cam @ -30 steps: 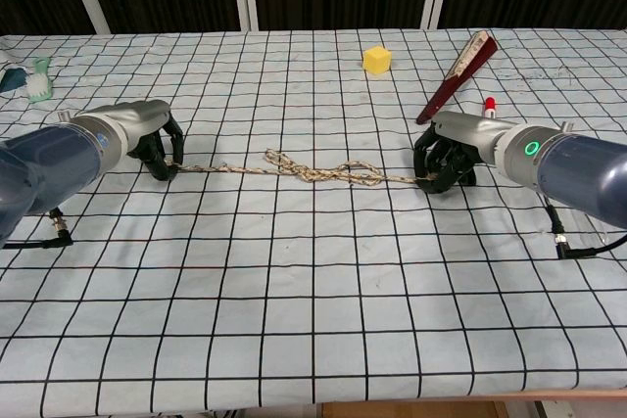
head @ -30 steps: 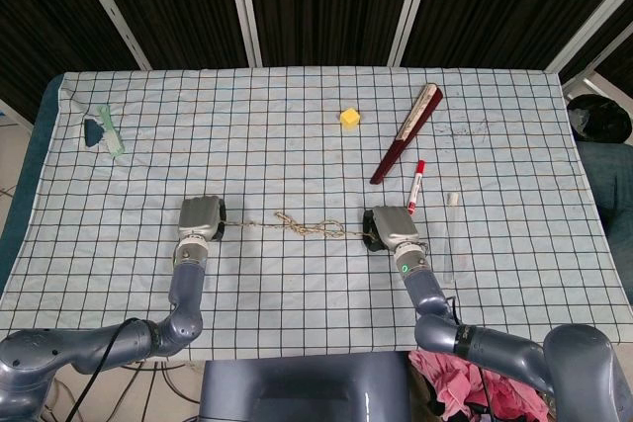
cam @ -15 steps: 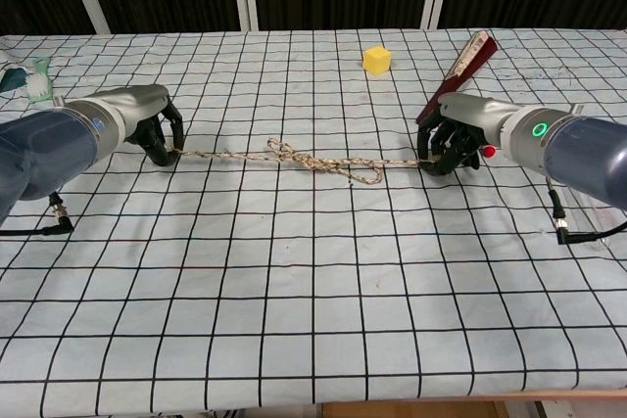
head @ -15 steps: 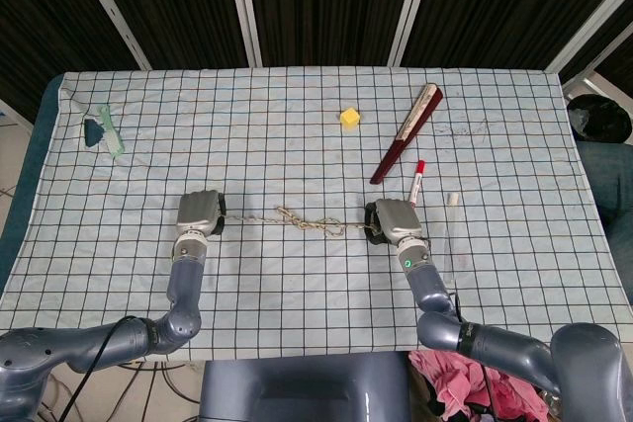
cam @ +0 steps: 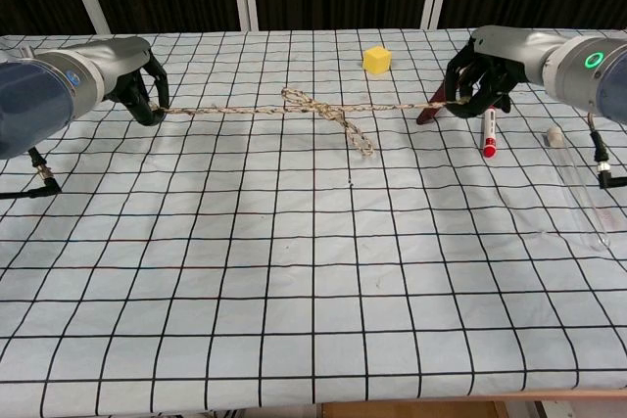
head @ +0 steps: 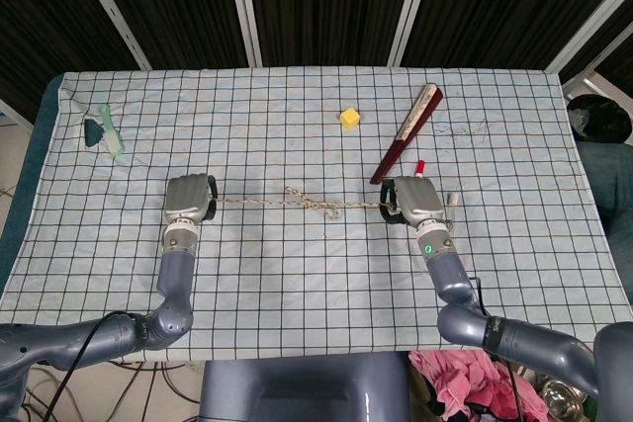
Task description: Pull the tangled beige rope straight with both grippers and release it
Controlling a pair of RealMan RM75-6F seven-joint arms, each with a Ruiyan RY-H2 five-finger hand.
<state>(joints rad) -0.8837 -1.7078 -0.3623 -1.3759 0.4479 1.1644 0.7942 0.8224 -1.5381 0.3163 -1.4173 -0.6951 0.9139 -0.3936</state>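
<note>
The beige rope stretches taut between my two hands, lifted above the checked tablecloth. A knot sits near its middle, and a loose loop hangs down from it. My left hand grips the rope's left end with fingers curled around it. My right hand grips the right end the same way.
Beyond the rope sits a yellow cube. A dark red folded fan lies beside my right hand, with a red-capped marker and a clear tube to its right. A green brush lies far left.
Both hands have moved apart and risen, lifting the rope off the cloth and pulling it taut. The tangle has drawn into a knot with a hanging loop.
</note>
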